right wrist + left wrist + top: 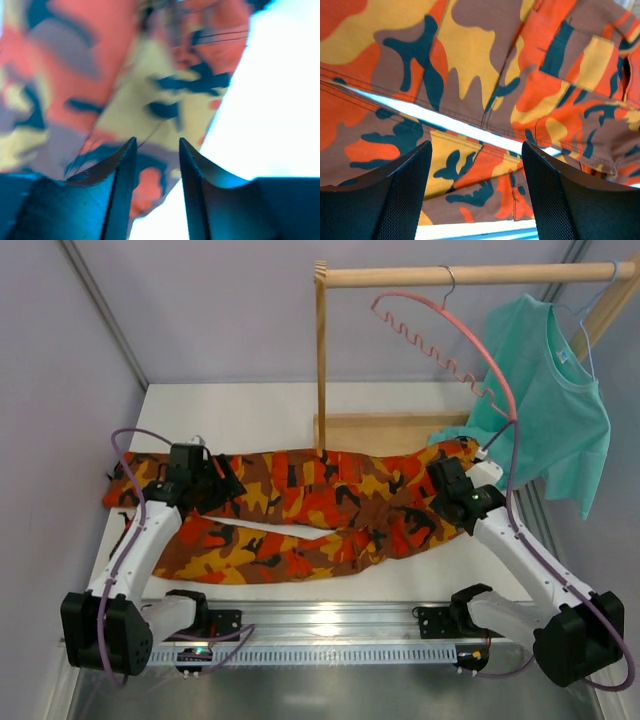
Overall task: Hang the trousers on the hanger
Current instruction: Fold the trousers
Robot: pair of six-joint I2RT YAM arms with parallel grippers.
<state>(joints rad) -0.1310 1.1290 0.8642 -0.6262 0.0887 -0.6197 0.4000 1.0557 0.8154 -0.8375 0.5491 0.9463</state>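
Now, trousers flat, hanger waiting

The soft camouflage trousers (300,515) lie spread left to right across the white table (250,410), probably so both ends can be gathered. The left gripper (476,147) hovers over the legs, jaws wide, holding nothing. The right gripper (156,142), at the waist end, is partly parted, and nothing looks pinched. The thin coral hanger (450,312), with its ridged bar tilted, hangs from the wooden rail (400,277) at far right.
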